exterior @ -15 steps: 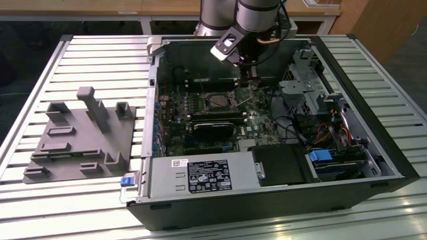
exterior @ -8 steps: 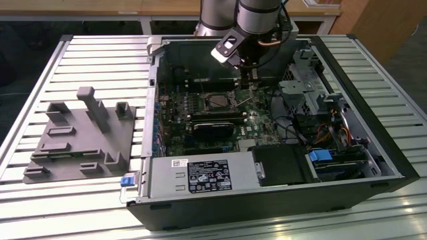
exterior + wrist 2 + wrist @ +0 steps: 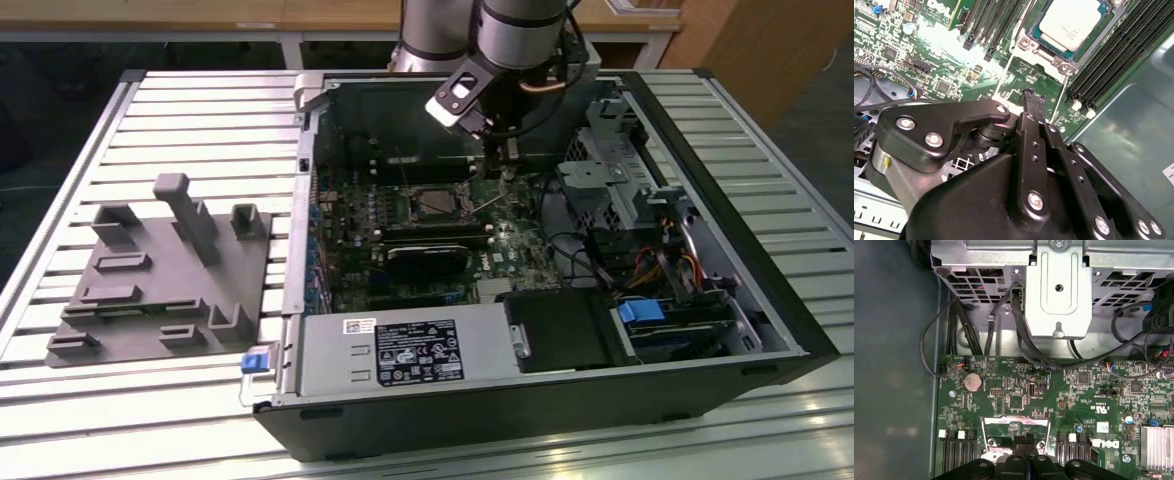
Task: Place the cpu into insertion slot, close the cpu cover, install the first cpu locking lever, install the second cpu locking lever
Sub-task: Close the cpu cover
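In the second wrist view the cpu (image 3: 1069, 22), a silvery square chip, lies in the insertion slot (image 3: 1046, 47) on the green board. The cpu cover (image 3: 1060, 64), a thin metal frame, stands open on my gripper's side of the chip. Its two thin silver sides run from the socket's corners toward my gripper. My gripper (image 3: 1033, 99) hangs a little above the board between those sides, black fingers pressed together, nothing visibly held. In the exterior view the gripper (image 3: 505, 168) is just off the socket (image 3: 434, 203) toward the exterior view's right. The fingertips (image 3: 1026, 440) also show in the first wrist view.
Long black memory slots (image 3: 1114, 55) flank the socket. A black heatsink block (image 3: 430, 258) sits nearer the case front, with a drive cage (image 3: 1059, 285), cables (image 3: 1024, 340) and a power supply (image 3: 400, 352) around. A grey fixture (image 3: 167, 275) rests on the slatted table outside the case.
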You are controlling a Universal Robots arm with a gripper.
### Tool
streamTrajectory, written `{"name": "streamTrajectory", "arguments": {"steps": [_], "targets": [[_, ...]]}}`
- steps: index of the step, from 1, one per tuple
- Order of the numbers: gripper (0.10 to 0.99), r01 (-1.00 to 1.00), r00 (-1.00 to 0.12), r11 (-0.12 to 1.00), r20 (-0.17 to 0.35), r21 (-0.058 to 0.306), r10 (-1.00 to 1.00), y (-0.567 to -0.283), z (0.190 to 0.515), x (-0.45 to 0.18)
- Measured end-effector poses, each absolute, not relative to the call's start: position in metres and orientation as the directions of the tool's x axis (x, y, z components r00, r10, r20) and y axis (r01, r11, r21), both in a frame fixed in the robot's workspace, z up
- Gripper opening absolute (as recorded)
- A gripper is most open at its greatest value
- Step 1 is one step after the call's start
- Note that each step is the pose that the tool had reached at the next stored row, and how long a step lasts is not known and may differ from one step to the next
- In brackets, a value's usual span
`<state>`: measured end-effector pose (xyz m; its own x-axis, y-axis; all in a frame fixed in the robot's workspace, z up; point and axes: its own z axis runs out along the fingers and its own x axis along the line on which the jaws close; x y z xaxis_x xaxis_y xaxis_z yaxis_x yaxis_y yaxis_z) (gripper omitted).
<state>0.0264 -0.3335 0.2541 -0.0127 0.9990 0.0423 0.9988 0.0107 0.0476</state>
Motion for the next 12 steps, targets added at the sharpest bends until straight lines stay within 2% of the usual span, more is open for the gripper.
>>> {"name": "streamTrajectory", "arguments": {"steps": [12], "targets": [[0.106,0.999,-0.016,0.014,0.042,0.047,0.999,-0.329,0.252,0.043]]}}
